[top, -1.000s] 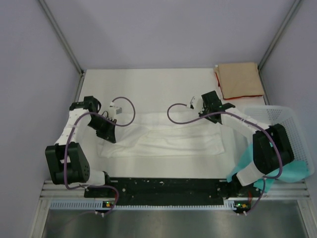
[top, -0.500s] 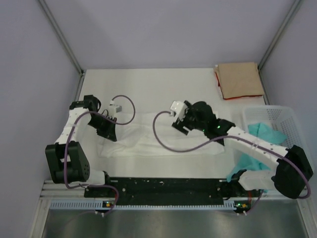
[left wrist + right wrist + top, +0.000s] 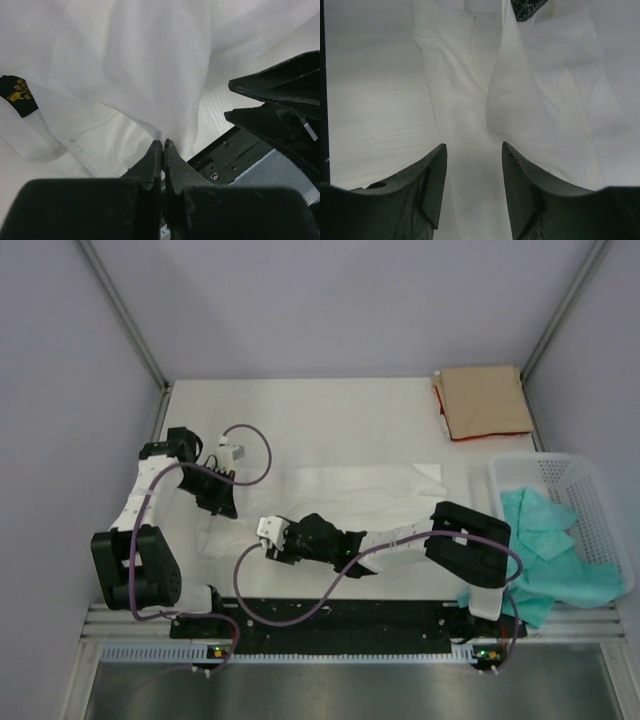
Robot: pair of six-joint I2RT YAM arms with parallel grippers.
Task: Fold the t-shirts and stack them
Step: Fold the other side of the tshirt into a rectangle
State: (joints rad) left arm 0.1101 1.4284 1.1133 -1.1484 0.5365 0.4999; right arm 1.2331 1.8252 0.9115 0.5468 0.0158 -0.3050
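White cloth first: the white tee (image 3: 360,490) lies spread across the middle of the surface (image 3: 300,410), long side running left to right, rumpled at its left end. The tan tee (image 3: 485,400) sits folded at the far right. Nearer than that is the basket (image 3: 590,480), with teal cloth (image 3: 545,540) spilling out of it.

Left end effector (image 3: 163,146) is clamped shut. It looks like it has a fold of the white tee's left end pinched at the tips, with cloth hanging down from them.

Right end effector (image 3: 474,150) sits low at the tee's near-left edge. Its jaws are apart with nothing between them and cloth directly underneath.

My read is that I'm setting the second grip for the next fold.

How I'd do it:
- drop the right one until both fingers straddle the near edge, not the flat middle
- bite all the layers there, not just the top ply
- close fully before any lift
- raise both ends together, cloth taut, no yank
- mind the spacing, since the two arms are close at that corner
- keep the purple cable (image 3: 250,585) clear of the cloth
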